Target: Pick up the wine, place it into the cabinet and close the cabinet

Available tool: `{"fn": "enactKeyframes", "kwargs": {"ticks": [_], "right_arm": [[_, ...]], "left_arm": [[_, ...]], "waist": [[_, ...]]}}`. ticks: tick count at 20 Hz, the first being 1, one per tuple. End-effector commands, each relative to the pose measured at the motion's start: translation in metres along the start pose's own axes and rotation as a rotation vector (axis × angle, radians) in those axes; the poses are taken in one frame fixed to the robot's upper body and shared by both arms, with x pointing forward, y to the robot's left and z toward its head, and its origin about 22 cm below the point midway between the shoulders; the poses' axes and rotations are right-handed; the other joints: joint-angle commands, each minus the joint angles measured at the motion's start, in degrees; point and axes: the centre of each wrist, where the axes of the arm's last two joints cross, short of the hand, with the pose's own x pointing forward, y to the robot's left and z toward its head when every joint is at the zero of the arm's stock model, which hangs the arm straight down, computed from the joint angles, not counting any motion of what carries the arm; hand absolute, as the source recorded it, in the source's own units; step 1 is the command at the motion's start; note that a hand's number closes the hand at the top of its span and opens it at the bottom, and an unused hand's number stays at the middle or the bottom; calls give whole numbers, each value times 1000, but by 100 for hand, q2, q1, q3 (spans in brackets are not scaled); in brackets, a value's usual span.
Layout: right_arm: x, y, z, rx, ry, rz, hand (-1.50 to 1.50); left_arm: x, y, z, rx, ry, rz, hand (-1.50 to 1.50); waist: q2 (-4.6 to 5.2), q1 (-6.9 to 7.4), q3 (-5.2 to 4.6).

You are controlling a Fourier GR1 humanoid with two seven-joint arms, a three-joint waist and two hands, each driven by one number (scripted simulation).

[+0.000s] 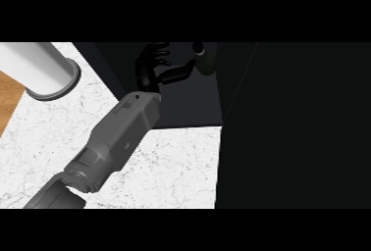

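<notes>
Starting nearest: looking at white marbled tabletop [170, 169], w/ grey forearm of left hand [164, 73] crossing it diagonally from the lower left edge. Reaching up into the dark cabinet [192, 105], wrist just past its front edge. Holding the fingers [147, 61] open, thumb pointing right, apparently just clear of a dark rounded thing w/ a pale rim, prob. the wine [203, 58]. Black on black though, so not seeing the gap itself clearly. Putting the wine inside the cabinet, toward the back, not on the tabletop. Judging progress approx. two-thirds: pickup done, bottle in the cabinet, the hand already apart from it. Remaining: pulling the arm out, swinging the cabinet shut. Filling the whole right side: a tall black panel [297, 122], prob. the open door, hiding everything behind it. Not showing the right hand anywhere. Farther left, standing on the tabletop: a white cylinder [33, 61] on a grey round base, well apart from the arm. Running along the left edge: a strip of wood surface [9, 100], beside the marble. Not showing more of the room.
</notes>
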Motion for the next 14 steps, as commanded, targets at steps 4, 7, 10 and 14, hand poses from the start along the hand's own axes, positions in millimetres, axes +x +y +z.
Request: {"fn": "enactKeyframes", "kwargs": {"ticks": [4, 7, 10, 14], "right_arm": [[22, 5, 24, 24, -65, -81, -150], [32, 11, 19, 47, -84, -54, -150], [28, 8, 20, 64, -71, -65, -150], [26, 6, 27, 53, -80, -80, -150]], "left_arm": [[-12, 13, -6, 64, -7, -145, -150], [-14, 21, -10, 58, 2, -167, -150], [-20, 31, -13, 83, -6, -177, -150], [-11, 36, -22, 102, -18, -217, -150]], "waist": [[16, -62, 1], [36, -48, -9], [42, -40, -7], [38, -93, -1]]}}
